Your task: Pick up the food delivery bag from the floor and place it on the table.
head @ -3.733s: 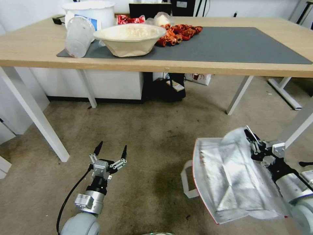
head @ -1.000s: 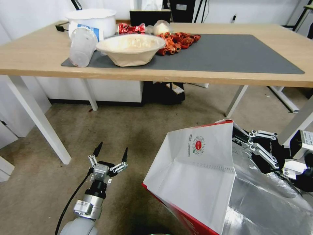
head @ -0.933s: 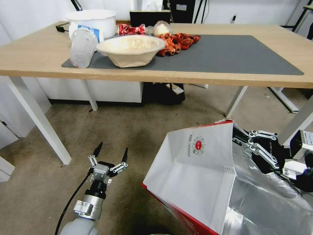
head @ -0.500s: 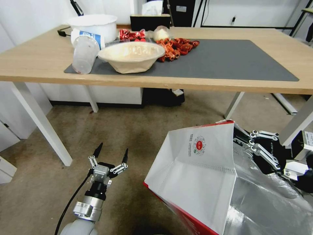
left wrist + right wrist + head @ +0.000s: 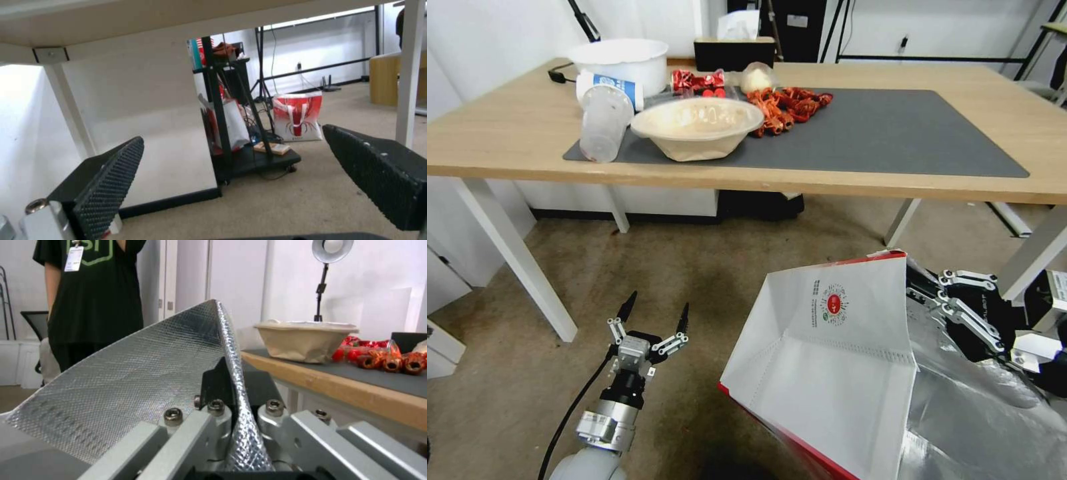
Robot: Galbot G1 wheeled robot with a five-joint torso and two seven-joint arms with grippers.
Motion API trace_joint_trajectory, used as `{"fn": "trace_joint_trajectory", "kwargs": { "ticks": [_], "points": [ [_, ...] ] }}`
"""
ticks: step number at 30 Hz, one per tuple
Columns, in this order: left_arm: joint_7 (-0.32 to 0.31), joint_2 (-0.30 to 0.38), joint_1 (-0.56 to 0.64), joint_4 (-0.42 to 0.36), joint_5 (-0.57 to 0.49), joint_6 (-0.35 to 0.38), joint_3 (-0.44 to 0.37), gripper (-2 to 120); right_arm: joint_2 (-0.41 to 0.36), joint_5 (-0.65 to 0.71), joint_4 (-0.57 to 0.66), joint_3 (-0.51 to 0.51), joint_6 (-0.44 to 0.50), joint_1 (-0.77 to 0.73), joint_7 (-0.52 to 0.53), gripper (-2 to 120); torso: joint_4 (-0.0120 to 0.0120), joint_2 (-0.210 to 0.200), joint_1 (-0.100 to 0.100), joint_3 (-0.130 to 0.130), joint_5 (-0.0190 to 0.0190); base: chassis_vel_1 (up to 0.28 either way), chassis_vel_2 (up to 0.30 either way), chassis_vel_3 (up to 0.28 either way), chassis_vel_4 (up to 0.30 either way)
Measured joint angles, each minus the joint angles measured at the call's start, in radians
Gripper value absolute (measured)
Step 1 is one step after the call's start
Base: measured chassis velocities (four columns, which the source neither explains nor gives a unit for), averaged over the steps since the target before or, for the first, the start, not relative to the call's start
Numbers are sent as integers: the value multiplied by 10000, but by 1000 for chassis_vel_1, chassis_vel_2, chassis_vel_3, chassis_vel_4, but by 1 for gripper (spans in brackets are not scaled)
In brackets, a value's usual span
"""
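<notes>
While the right gripper [image 5: 924, 293] pinched the foil edge of the bag [image 5: 834, 373], the bag hung clear of the carpet, low and in front of the table's [image 5: 514, 127] near edge, toward its right end. Its white panel with the round red logo faced the head camera, a red trim ran along its lower edge, and silver lining spread out to the right beneath the arm. From the right wrist, the foil [image 5: 146, 373] rose in a fold between the closed fingers, squeezed tight at the base.

The left gripper [image 5: 654, 313] sat low over the carpet, left of the bag and well apart from it, its fingers [image 5: 106, 186] spread wide with nothing between them, pointing toward the space under the table.

On the table, a grey mat [image 5: 880, 133] covered the middle. At the mat's left end stood a beige bowl [image 5: 697, 127], a clear cup [image 5: 602, 123] lying tipped beside it, a white tub [image 5: 620, 60] behind, and a heap of red wrappers [image 5: 784, 107] just right of the bowl.
</notes>
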Motion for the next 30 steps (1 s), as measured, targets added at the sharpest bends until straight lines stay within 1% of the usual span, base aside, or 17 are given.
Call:
{"fn": "trace_joint_trajectory", "kwargs": {
  "ticks": [8,16,18,23,25,30],
  "points": [
    [-4,3,-17,-1,4,29,-3,100,-15,38,-30,-11,-6,54,-7,0,0,375,98,277,0,0,0,0,0],
    [-23,12,2,-32,23,103,1,100,10,50,-32,-24,-7,50,-1,0,0,663,197,465,0,0,0,0,0],
    [-44,23,31,-95,27,168,1,100,25,50,-33,-24,-7,49,2,0,0,777,235,543,0,0,0,0,0],
    [-92,32,70,-141,33,251,7,100,54,51,-30,-24,-6,42,5,0,0,919,278,641,0,0,0,0,0],
    [-171,41,117,-192,100,385,9,100,89,46,-23,-31,-4,39,6,0,0,1040,311,729,0,0,0,0,0],
    [-275,67,180,-311,152,597,2,100,115,42,-18,-35,-2,29,8,0,0,1207,364,844,-1,0,0,0,0]
  ]
}}
